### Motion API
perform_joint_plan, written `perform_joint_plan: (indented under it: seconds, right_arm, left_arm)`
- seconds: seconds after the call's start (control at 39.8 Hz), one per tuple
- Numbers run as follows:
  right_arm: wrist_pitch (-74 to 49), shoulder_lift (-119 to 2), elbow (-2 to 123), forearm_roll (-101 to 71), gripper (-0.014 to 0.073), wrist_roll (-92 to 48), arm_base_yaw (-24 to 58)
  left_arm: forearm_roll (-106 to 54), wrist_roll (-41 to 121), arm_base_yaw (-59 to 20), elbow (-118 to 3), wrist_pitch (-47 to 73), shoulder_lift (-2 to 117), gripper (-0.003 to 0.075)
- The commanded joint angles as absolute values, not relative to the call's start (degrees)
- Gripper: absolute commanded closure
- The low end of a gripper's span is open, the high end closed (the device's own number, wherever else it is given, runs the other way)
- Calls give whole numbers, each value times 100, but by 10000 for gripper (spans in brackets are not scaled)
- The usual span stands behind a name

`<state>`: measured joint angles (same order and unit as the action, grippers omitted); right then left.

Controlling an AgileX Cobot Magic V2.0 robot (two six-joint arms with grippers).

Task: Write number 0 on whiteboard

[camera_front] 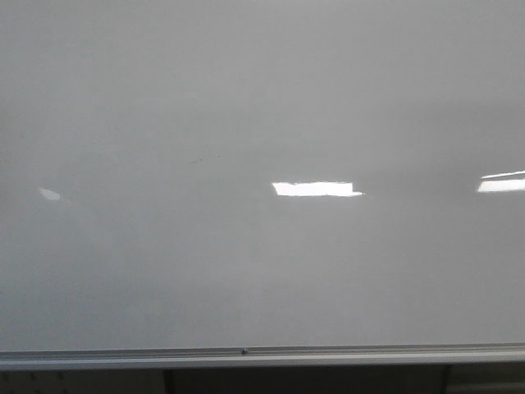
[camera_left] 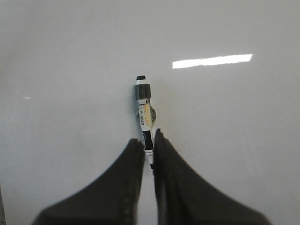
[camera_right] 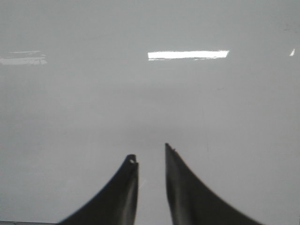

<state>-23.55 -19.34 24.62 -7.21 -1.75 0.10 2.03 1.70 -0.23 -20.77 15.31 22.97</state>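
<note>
The whiteboard [camera_front: 262,107] fills the front view, glossy pale grey and bare; the number 0 is out of view in every view. Neither gripper shows in the front view. In the left wrist view my left gripper [camera_left: 148,137] is shut on a marker [camera_left: 145,115] with a white labelled barrel. Its grey collar and black tip [camera_left: 141,78] point at the whiteboard [camera_left: 70,70]. Whether the tip touches the surface I cannot tell. In the right wrist view my right gripper [camera_right: 149,151] faces the whiteboard [camera_right: 93,103], open by a narrow gap with nothing between its fingers.
A silver aluminium rail [camera_front: 246,355] runs along the board's bottom edge, with a dark strip below it. Bright rectangular light reflections [camera_front: 316,189] lie on the board's surface, another at the right edge [camera_front: 502,182].
</note>
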Motion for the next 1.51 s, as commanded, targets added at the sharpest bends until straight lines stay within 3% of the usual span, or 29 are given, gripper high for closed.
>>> perform_joint_plan:
  seconds: [0.0, 0.08, 0.18, 0.38, 1.05, 1.48]
  right_arm:
    - [-1909, -2018, 2684, -661, 152, -187, 16]
    - [-1909, -2018, 2684, -661, 100, -187, 16]
    - [-1909, -2018, 2684, -661, 96, -187, 16]
    - [-1909, -2018, 2684, -661, 96, -187, 16]
    - [-2020, -2018, 2678, -661, 96, -187, 16]
    - [-2027, -2018, 2678, -661, 96, -187, 16]
  left_arm:
    - [200, 126, -53, -2288, 1066, 2361, 363]
    - [200, 126, -53, -2264, 1038, 2361, 194]
    - [108, 126, -53, -2236, 1017, 2361, 76]
    - [-92, 126, -53, -2286, 1080, 2777, 83]
    - [-111, 126, -53, -4021, 294, 7493, 83]
    - [-214, 126, -53, -4792, 118, 8937, 83]
